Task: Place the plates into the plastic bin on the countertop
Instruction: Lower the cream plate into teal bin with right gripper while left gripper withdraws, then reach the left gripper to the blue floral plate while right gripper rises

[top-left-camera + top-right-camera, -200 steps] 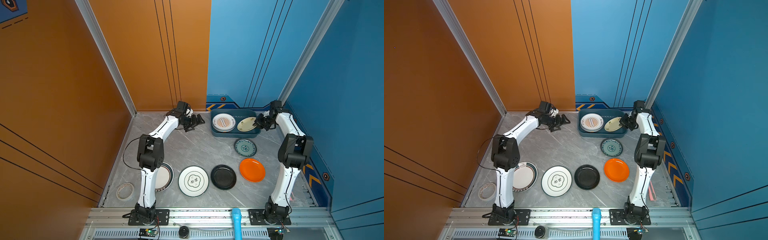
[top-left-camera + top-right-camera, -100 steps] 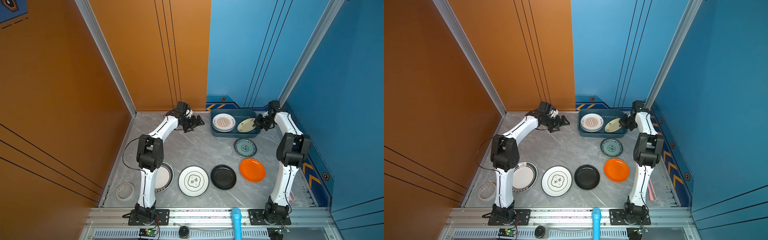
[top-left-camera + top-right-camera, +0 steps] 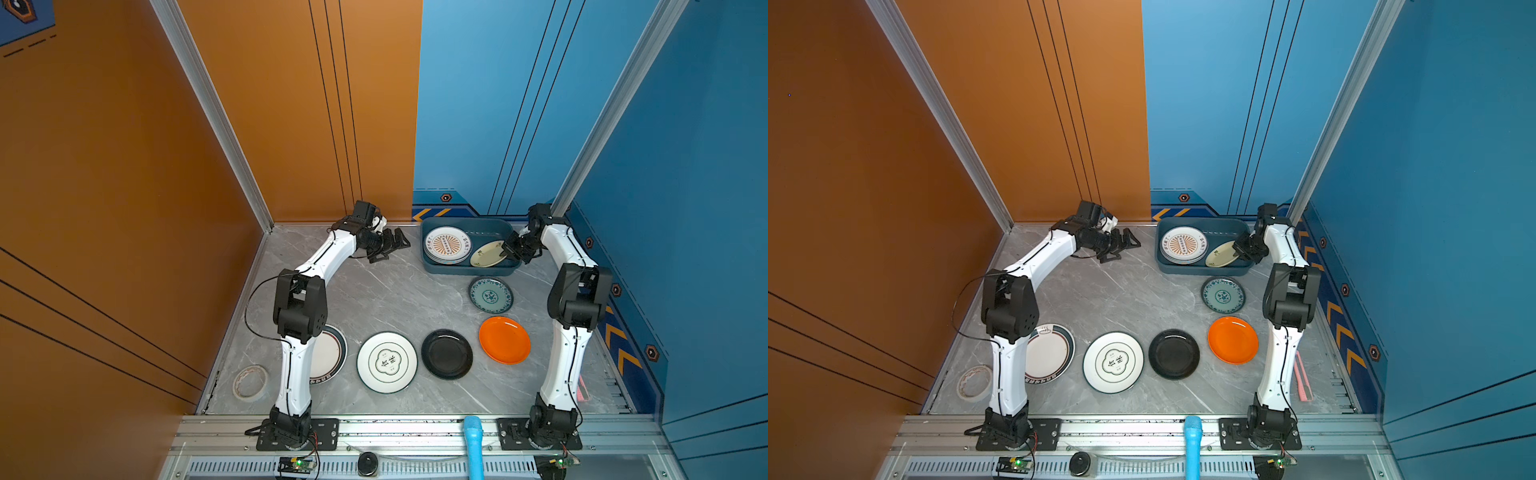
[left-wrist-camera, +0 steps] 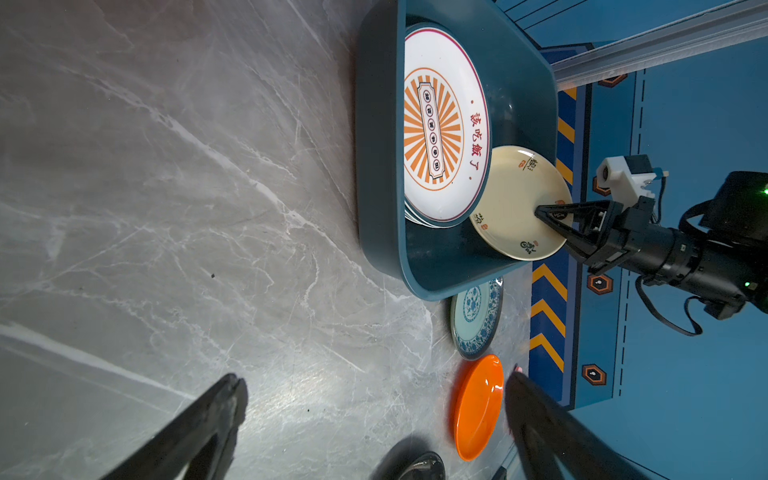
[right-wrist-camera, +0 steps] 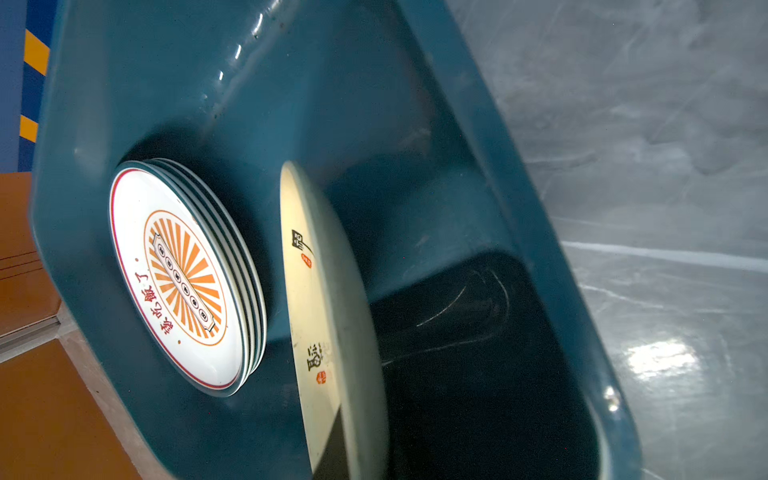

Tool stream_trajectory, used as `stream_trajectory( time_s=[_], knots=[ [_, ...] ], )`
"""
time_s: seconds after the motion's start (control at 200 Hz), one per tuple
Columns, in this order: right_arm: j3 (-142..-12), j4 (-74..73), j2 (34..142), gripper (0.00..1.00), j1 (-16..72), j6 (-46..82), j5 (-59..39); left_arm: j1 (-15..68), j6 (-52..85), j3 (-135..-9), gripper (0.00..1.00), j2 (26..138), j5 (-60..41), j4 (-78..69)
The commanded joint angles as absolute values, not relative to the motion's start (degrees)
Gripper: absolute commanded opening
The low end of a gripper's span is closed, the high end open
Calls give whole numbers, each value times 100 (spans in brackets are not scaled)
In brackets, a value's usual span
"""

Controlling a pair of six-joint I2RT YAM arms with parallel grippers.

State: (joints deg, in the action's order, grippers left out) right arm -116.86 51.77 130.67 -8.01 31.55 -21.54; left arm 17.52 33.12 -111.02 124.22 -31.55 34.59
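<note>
**Over the bin's right half: cream plate pinched by its rim, not yet laid flat**

Inside the plastic bin, at the far right of the countertop, the right gripper is clamped on the rim of the cream plate. The plate is tilted. Its pinched edge rides high, close to the bin's right wall, and its opposite edge dips toward the stack on the bin's left side. That stack is topped by the sunburst plate, with several more rims showing beneath it in the right wrist view. Bare bin floor lies under the cream plate, to the right of the stack. I cannot tell whether the low edge already touches the stack or the floor. The coming move likely turns on lowering the raised edge so the plate settles flat beside the stack, not propped on it.

The left gripper has its jaws spread wide and empty. It hangs above the countertop to the left of the bin and points toward it.

Five plates lie outside the bin:
- the teal-patterned plate, just in front of the bin
- the orange plate
- the black plate
- the emblem plate
- the dark-rimmed plate, partly hidden behind the left arm

The right arm is nearer the first two, the left arm the last two
</note>
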Motion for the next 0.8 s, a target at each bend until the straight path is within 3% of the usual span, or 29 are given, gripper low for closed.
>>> stream_trajectory(
  time_s=[0.0, 0.285, 0.791],
  knots=[
    [-11881, 5529, 13184, 13, -764, 3226, -1850, 1731, 3175, -11220, 100, 12532, -3316, 3621],
    [-11961, 6008, 13168, 25, -815, 3132, -1380, 1723, 3155, -11258, 99, 12627, -3409, 3619],
    [-12337, 6275, 12886, 27, -905, 3079, -1249, 1845, 3086, -11072, 98, 12425, -3485, 3616]
  ],
)
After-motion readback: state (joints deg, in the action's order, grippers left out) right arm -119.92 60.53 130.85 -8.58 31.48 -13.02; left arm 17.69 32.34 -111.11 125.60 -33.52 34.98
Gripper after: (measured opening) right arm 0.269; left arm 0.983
